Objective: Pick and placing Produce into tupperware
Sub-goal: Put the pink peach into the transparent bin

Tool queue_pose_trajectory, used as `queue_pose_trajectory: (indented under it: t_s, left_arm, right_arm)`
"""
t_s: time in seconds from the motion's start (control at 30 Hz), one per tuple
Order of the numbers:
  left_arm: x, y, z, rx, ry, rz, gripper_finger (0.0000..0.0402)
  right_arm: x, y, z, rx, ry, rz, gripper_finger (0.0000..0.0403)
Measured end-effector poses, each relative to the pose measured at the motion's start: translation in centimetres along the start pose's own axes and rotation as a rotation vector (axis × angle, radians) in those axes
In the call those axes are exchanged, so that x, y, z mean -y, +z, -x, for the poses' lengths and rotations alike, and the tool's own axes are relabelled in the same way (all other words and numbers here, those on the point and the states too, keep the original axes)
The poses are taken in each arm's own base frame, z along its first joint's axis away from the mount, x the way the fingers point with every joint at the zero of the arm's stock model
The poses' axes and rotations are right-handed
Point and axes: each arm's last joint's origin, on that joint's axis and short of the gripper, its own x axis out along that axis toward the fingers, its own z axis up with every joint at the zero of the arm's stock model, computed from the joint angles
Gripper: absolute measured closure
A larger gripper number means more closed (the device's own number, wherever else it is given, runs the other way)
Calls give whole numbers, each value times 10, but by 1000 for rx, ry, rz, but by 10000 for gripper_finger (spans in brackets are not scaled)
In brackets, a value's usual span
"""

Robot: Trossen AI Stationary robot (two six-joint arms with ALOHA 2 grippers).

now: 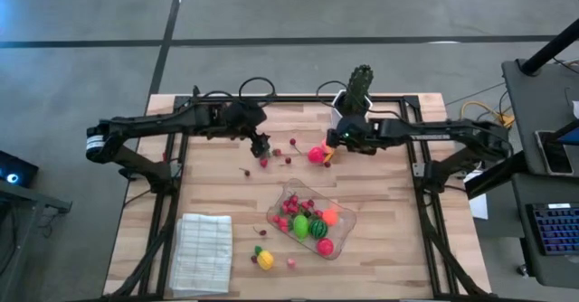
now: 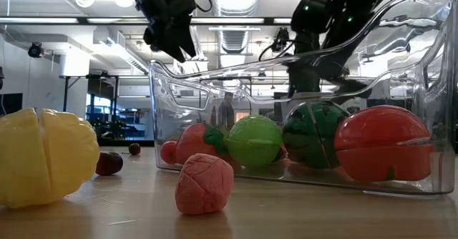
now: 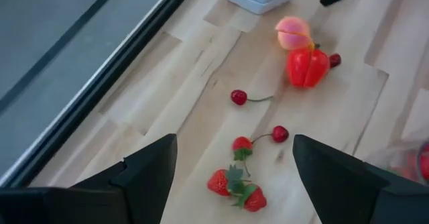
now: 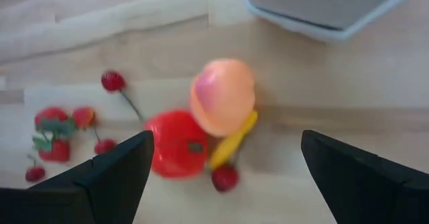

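Observation:
The clear tupperware lies at the table's near middle and holds several toy fruits, among them a striped melon ball, a green piece and a red piece. Loose produce lies at the table's middle: strawberries, cherries, a red fruit, a peach and a yellow piece. My left gripper hangs open above the strawberries, touching nothing. My right gripper hangs open above the red fruit and peach, empty.
A cactus in a white pot stands at the far middle, just behind my right gripper. A white ribbed cloth lies at the near left. A yellow fruit and a pink piece lie near the tupperware's near-left corner.

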Motion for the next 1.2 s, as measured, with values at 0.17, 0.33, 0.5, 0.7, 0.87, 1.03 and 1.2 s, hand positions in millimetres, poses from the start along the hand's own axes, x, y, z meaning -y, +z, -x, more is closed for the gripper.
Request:
queue_pose_trajectory:
  t_s: [0.17,0.33,0.5,0.7,0.87,1.03,1.2]
  left_arm:
    - [0,0,0,-2,5,33,118]
    - [1,-1,-4,-11,7,33,118]
    - [1,-1,-4,-11,6,33,118]
    - [1,-1,-4,-11,7,32,118]
    - [1,-1,-4,-14,8,23,118]
    - [1,-5,-7,-26,10,19,118]
    - [0,-13,-11,-54,17,12,118]
  right_arm:
    - [1,8,-16,9,-19,-73,33]
    - [2,3,-29,-38,-53,-111,33]
    - [1,2,-40,-7,-77,-165,33]
    - [-8,5,-48,82,-98,-184,33]
    - [-23,6,-55,81,-90,-162,33]
    - [-43,4,-60,73,-84,-136,33]
    - [-49,-1,-62,62,-202,-86,33]
